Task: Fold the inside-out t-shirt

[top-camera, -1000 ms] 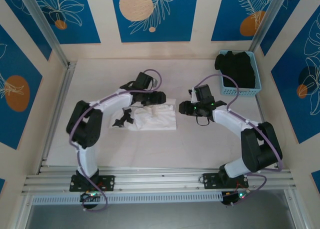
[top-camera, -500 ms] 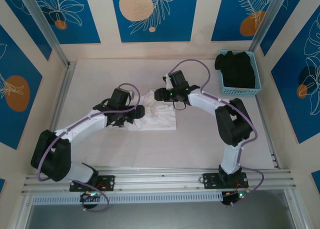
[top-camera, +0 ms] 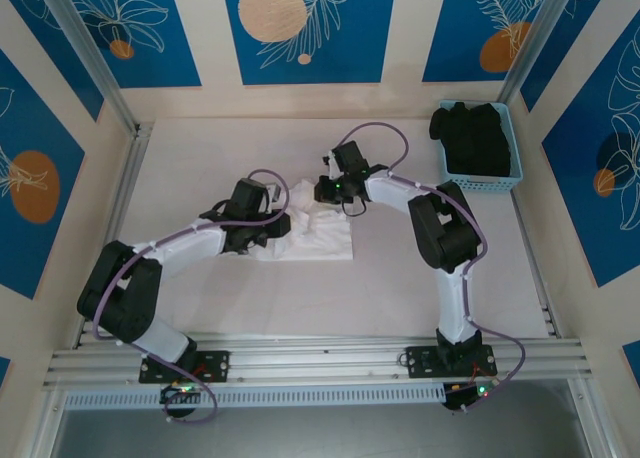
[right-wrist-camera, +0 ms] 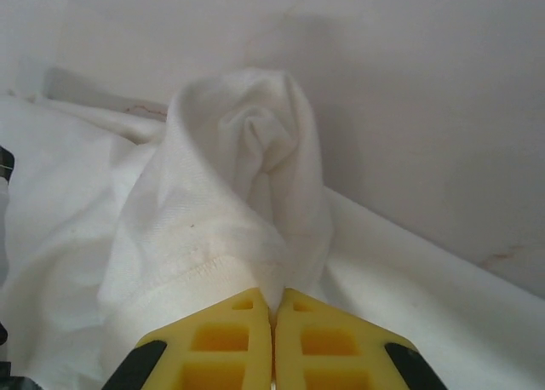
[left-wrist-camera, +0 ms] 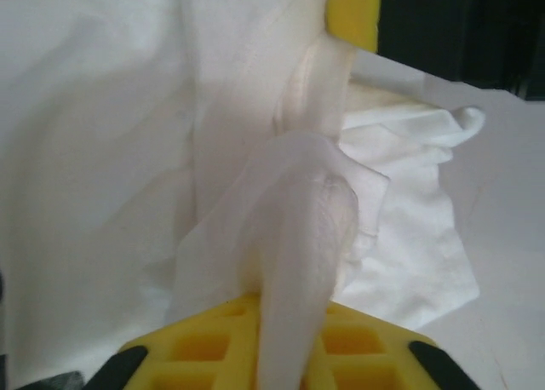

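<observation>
The inside-out t-shirt lies white and wrinkled, bunched into a rough rectangle at the table's middle. My left gripper sits at its left edge. In the left wrist view that gripper is shut on a raised fold of the t-shirt, which runs down between the yellow fingers. My right gripper is at the shirt's far edge. Seen from the right wrist, it is shut, pinching a hemmed fold of the t-shirt that rises in a peak.
A light blue basket holding a black garment stands at the back right. Walls with blue panels close in the table on three sides. Bare tabletop lies between the shirt and the arm bases.
Both arms have swung onto the shirt, the left to its left edge and the right to its far edge. Both grippers have gone from open to shut on cloth.
</observation>
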Tool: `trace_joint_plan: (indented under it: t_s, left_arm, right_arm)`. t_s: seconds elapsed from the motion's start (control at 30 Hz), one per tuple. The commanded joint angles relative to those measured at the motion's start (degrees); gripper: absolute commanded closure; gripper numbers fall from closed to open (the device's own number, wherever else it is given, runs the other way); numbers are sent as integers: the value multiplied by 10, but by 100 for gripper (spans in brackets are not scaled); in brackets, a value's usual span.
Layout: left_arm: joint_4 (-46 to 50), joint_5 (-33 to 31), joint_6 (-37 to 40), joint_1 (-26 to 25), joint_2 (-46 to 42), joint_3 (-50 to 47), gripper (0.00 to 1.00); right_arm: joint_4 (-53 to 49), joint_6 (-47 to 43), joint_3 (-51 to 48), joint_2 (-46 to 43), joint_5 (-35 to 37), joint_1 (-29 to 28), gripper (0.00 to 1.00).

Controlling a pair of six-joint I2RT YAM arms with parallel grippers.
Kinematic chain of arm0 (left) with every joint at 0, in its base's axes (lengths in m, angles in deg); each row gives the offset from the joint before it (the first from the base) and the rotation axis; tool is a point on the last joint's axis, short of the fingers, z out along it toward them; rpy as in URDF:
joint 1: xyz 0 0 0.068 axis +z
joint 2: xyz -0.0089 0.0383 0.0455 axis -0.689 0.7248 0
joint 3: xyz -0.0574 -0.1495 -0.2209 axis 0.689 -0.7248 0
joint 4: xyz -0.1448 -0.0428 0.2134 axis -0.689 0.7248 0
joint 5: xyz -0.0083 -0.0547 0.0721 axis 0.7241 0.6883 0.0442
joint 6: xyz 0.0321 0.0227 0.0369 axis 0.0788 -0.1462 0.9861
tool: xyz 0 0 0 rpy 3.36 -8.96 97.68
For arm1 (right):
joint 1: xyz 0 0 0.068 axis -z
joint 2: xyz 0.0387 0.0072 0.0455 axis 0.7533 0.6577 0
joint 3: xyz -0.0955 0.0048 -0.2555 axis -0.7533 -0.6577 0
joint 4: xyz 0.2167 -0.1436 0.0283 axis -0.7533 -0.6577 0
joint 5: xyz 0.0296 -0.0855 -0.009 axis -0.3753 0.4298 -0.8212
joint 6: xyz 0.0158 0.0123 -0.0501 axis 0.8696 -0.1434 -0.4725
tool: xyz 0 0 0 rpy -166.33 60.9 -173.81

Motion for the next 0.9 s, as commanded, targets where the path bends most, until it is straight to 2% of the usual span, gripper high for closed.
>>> trace_joint_plan:
  t_s: [0.0,0.2,0.33,0.47,0.6,0.67,0.77,0.87]
  left_arm:
    - [-37,29,21,-23,-26,-3,90]
    - [-74,36,50,-81,-9,24,91]
    - [-141,40,47,-124,47,32,85]
    - [-215,58,35,-161,128,52,71]
    - [-245,110,32,-183,172,77,49]
    - [-252,134,36,-182,161,71,43]
    - [-255,140,57,-169,97,28,38]
    - [-247,124,33,-117,17,-34,37]
  right_arm:
    - [-37,-15,14,-55,-28,20,93]
    - [-145,-54,54,-62,-77,55,94]
    - [-213,-76,89,-26,-84,83,93]
    - [-248,-90,116,23,-48,117,85]
    - [-282,-100,159,62,-2,146,73]
    - [-291,-105,166,53,19,154,69]
    - [-278,-110,133,-3,47,156,66]
    - [-226,-105,39,-90,38,144,61]
